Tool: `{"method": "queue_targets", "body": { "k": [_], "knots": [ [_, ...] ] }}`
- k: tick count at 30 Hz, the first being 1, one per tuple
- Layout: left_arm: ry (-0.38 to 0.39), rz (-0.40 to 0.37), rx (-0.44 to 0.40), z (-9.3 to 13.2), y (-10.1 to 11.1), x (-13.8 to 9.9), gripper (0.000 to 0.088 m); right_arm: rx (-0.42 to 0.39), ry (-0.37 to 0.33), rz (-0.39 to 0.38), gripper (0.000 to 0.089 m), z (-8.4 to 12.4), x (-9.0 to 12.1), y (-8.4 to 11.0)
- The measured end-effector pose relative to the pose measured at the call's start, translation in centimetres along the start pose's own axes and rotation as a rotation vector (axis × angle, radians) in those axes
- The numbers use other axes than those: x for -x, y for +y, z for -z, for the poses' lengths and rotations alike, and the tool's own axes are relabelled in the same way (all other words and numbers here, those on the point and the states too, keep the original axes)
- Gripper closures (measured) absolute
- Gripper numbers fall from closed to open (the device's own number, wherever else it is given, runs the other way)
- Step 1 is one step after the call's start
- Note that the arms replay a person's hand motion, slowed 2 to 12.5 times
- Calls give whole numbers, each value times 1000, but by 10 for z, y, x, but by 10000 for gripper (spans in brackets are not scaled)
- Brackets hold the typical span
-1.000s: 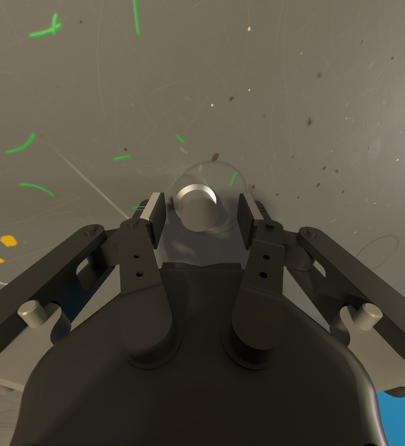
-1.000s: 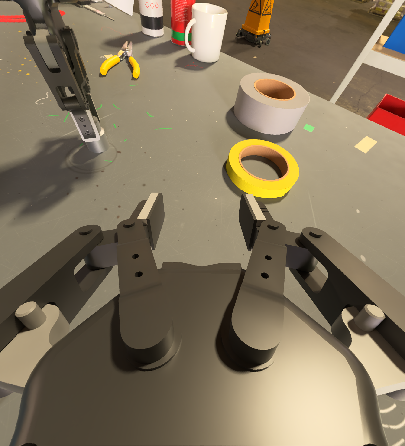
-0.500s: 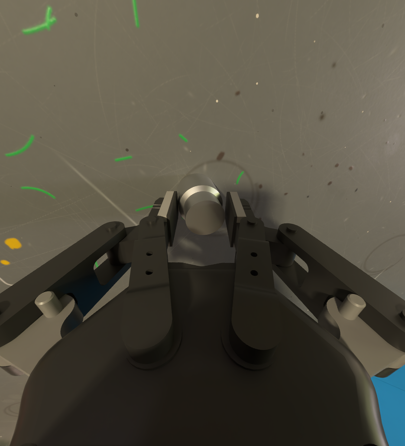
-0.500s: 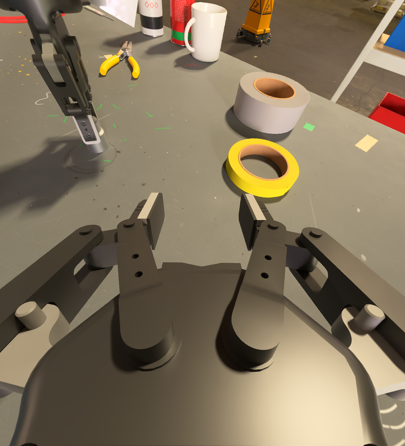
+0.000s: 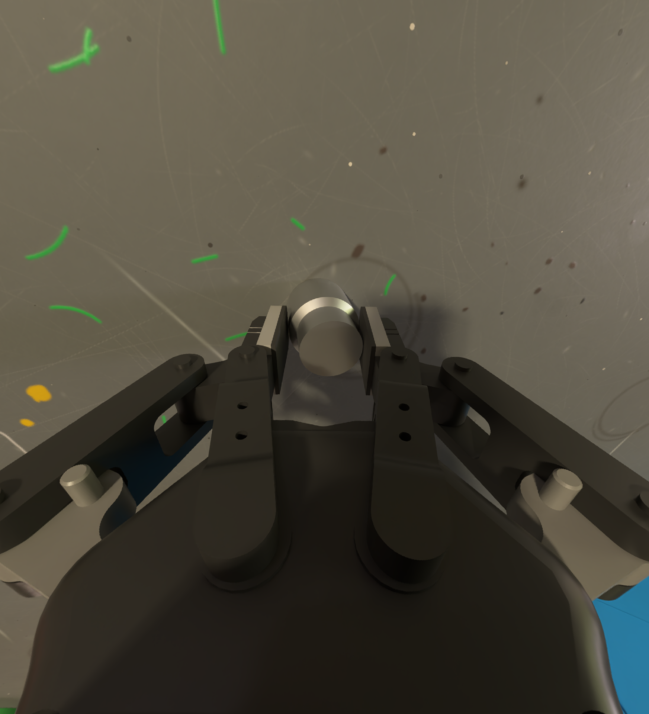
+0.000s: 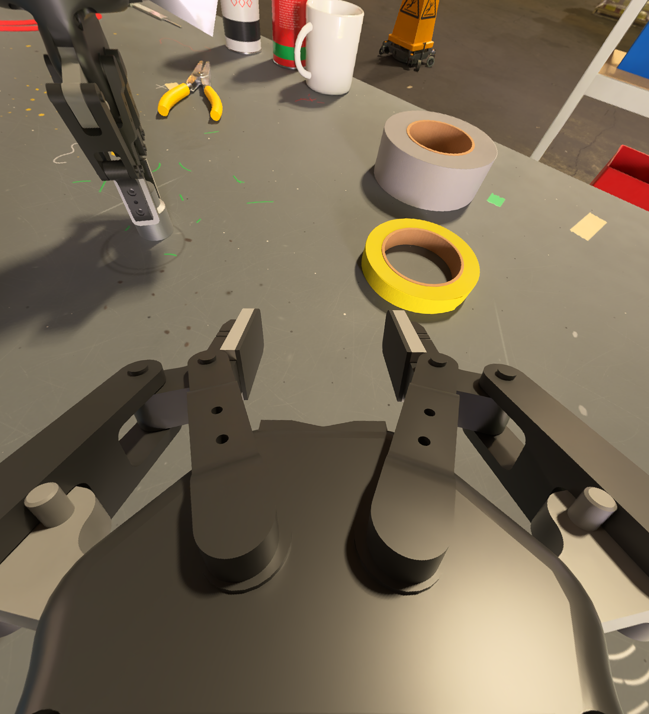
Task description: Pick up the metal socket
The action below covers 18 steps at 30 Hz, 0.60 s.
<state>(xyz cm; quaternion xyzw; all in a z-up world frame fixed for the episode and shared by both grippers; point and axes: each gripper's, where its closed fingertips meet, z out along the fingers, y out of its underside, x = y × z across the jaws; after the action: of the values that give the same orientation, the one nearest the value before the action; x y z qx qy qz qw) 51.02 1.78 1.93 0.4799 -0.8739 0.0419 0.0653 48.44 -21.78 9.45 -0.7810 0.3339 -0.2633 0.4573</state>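
The metal socket [image 5: 328, 340] is a short silver cylinder standing upright on the grey table [image 5: 469, 154]. My left gripper [image 5: 324, 342] is shut on the socket, one pad pressed against each side. In the right wrist view the socket [image 6: 158, 230] shows at the far left under the left gripper's near finger [image 6: 137, 204], which hides its upper part; I cannot tell whether its base touches the table. My right gripper [image 6: 322, 347] is open and empty, low over the table's middle, well apart from the socket.
A yellow tape roll [image 6: 392, 293] lies just ahead-right of my right gripper, with a grey tape roll [image 6: 427, 181] behind it. Yellow-handled pliers [image 6: 191, 92], a white mug [image 6: 330, 46] and a red can [image 6: 284, 34] stand at the back. The table edge runs along the right, beside a red bin [image 6: 639, 181].
My left gripper's fingers have closed from wide open onto the socket's sides. The left arm has shifted slightly. The right gripper has moved very slightly.
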Motion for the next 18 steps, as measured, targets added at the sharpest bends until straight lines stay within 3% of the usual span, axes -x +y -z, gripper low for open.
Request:
{"method": "queue_targets", "body": {
  "k": [8,18],
  "knots": [
    [0,-21,-44,0,-1,0,552,-2,4,1,336,1,-1,-1],
    [-2,-33,-169,3,-4,-1,552,-2,8,-2,336,1,-2,0]
  ]
}}
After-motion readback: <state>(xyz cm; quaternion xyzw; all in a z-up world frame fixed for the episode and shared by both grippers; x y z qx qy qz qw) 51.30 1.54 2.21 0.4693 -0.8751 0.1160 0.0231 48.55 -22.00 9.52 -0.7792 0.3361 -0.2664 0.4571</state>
